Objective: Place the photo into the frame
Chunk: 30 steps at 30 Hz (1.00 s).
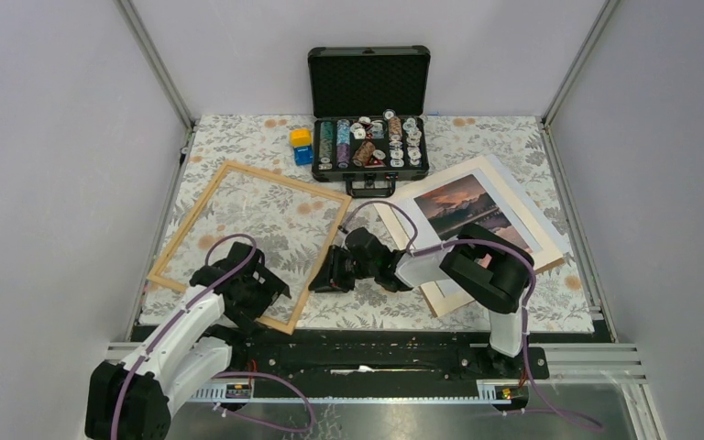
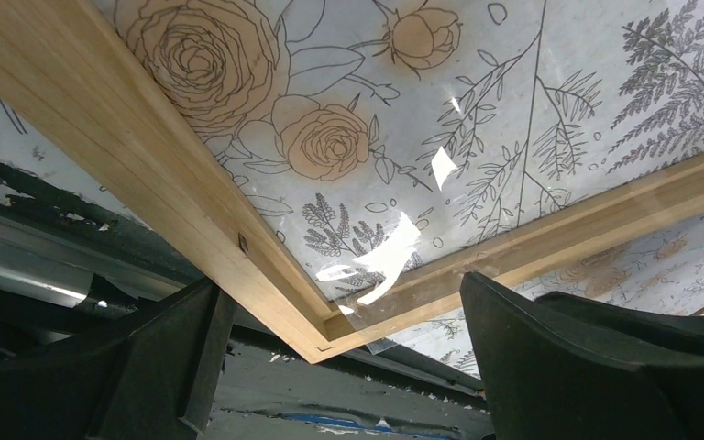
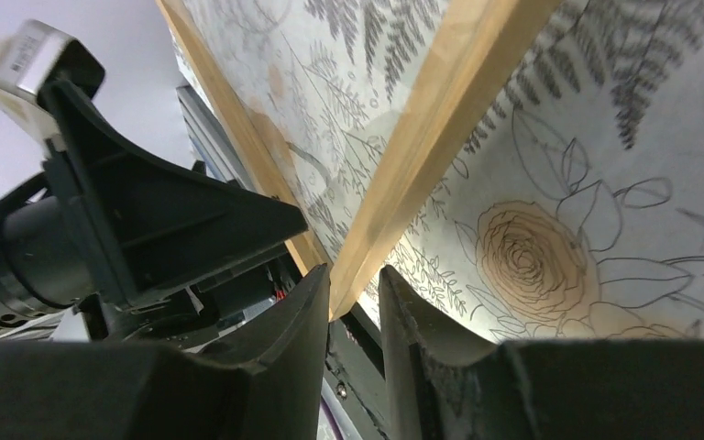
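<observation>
Floral tablecloth point(image 1: 376, 312) between grey walls point(image 1: 55, 137) bears frame point(image 1: 284, 180); left gripper point(image 2: 344, 307) wide, right gripper point(image 3: 353, 293) narrow astride its rail

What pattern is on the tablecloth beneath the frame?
The tablecloth has line-drawn ferns and peach roses on white, clearest in the left wrist view.

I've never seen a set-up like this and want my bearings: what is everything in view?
Thin light wooden picture frame: one, natural wood, flat on the left
Sunset-landscape paper photo: one, orange and dark, white-bordered, on the right
Pale board under the photo: at least one, cream, right
Open hard case: one, black, back centre
Round poker chips: many, mixed colours, inside the case
Small blocks: two, yellow and blue, left of the case
Floral cloth: one, white, grey and orange, under everything
Left gripper: one, black, open over the frame's near corner
Right gripper: one, black, fingers astride the frame's right rail
</observation>
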### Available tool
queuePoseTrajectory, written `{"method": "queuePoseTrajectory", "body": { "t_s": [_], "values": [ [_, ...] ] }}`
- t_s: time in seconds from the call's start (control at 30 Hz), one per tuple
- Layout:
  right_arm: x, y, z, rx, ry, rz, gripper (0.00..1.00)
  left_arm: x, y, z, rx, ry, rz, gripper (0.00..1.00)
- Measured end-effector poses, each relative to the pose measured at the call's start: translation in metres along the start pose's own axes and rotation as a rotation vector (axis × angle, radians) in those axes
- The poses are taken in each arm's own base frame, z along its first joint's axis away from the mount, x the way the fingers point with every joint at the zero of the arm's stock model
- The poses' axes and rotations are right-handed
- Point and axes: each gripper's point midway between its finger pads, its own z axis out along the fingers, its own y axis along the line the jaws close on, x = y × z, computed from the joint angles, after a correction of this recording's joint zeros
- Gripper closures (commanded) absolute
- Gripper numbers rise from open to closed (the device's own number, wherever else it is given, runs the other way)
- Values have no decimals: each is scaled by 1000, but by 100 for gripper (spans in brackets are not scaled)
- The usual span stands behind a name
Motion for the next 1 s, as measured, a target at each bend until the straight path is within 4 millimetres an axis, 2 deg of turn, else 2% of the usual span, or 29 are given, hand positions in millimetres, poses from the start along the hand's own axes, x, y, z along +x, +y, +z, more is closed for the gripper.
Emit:
{"method": "queuePoseTrajectory", "body": {
  "t_s": [0.13, 0.3, 0.5, 0.67, 1.0],
  "values": [
    [14, -3, 6, 5, 31, 12, 67, 0, 0, 0, 2, 2, 0, 2],
    [16, 3, 9, -21, 32, 16, 67, 1, 0, 0, 2, 3, 0, 1],
    [32, -8, 18, -4, 75, 26, 67, 1, 0, 0, 2, 4, 1, 2],
    [38, -7, 20, -5, 89, 29, 79, 1, 0, 0, 3, 8, 1, 2],
    [38, 9, 20, -61, 98, 35, 91, 2, -1, 0, 4, 11, 4, 2]
  ]
}}
